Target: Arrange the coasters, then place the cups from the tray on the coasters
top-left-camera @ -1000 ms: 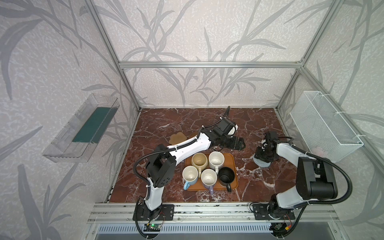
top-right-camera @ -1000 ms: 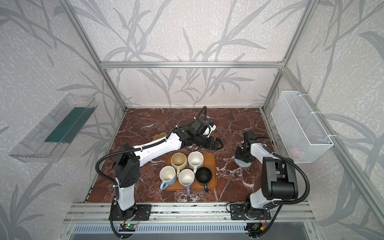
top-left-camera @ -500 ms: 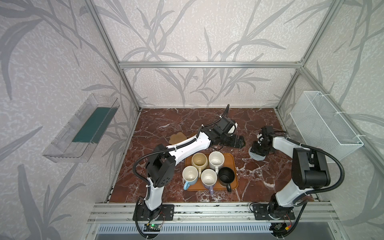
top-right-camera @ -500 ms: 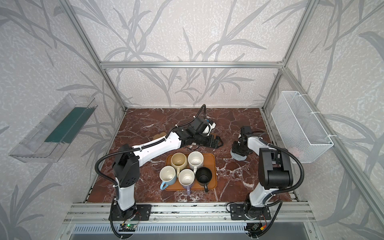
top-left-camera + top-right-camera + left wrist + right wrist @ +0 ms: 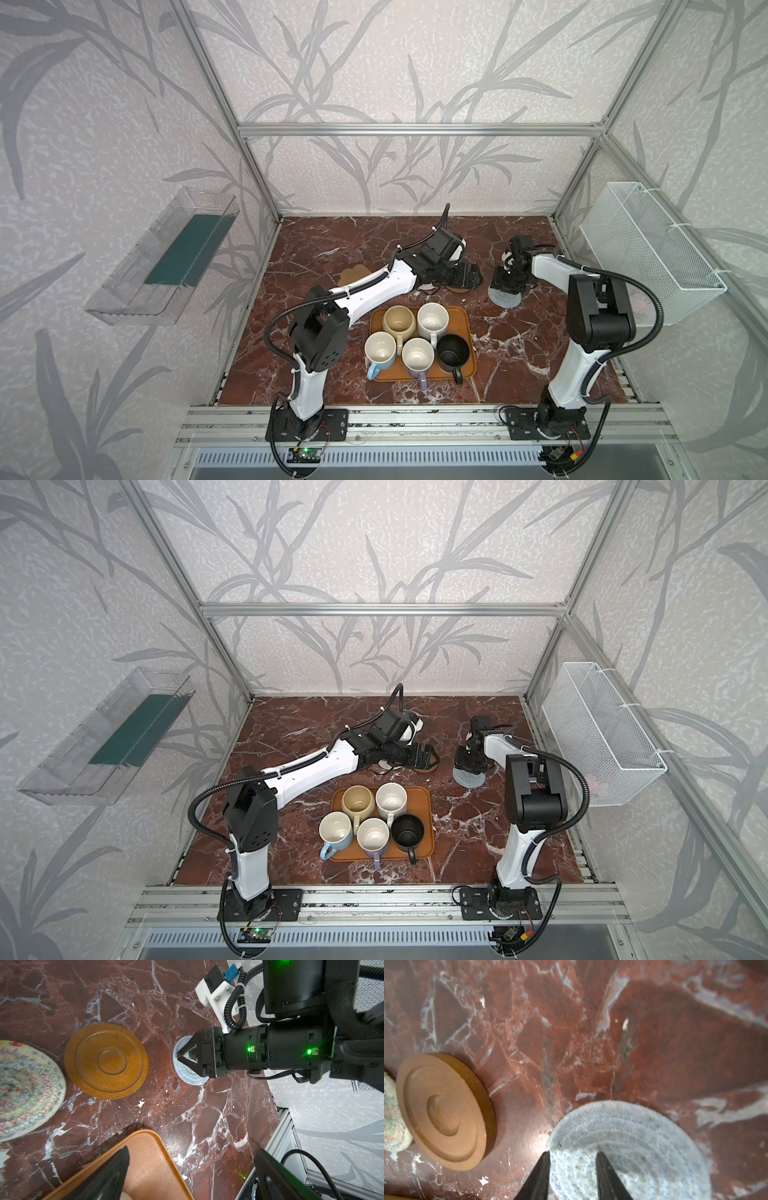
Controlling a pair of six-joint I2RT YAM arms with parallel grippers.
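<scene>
Cups (image 5: pixel 417 357), all five upright on the tray (image 5: pixel 461 322) nearest, look stiff and breakable, best taken at rim or handle; beyond, left gripper (image 5: pixel 467 277) hangs spread wide, empty; right gripper (image 5: pixel 573 1153), jaws narrowly parted, rests its tips on the soft, light grey-blue coaster (image 5: pixel 643 1147)

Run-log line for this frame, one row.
left tool: open, empty, near wooden coaster | right tool: part-open, tips on blue woven coaster | mugs: all five on tray

The grey-blue coaster (image 5: pixel 643 1136), orange-brown wooden coaster (image 5: pixel 106 1060) and zigzag-stitched cream coaster (image 5: pixel 25 1088) contrast with the white-veined red marble table (image 5: pixel 207 1126).
</scene>
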